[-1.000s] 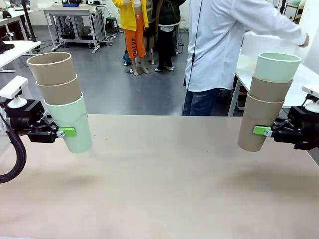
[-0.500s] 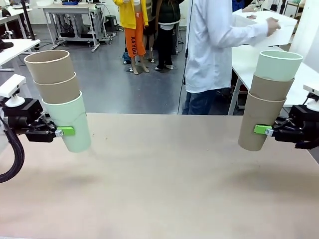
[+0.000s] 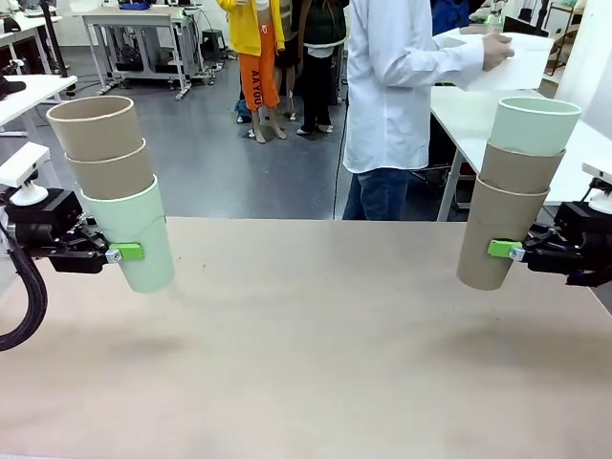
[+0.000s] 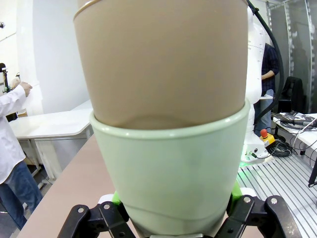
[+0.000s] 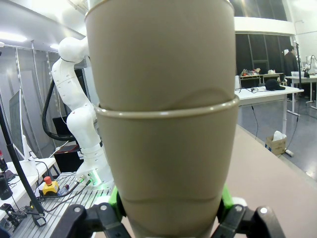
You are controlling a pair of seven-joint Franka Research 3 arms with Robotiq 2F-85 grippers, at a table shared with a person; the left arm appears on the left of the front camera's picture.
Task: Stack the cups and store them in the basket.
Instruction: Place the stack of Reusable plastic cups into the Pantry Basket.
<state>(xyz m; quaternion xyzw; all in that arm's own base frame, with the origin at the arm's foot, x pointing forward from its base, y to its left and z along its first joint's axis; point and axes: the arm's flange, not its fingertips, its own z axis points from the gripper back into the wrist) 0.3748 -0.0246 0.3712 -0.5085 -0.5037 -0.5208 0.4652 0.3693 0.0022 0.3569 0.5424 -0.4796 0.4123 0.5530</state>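
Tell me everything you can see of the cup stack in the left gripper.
The left stack is three matte, handleless tapered tumblers nested open end up: a mint green cup outermost at the bottom, two tan cups rising from it, each rim showing. The left gripper clamps the mint cup's lower wall between green pads. The stack hangs above the table, touching nothing else, its top leaning slightly toward the robot's left.
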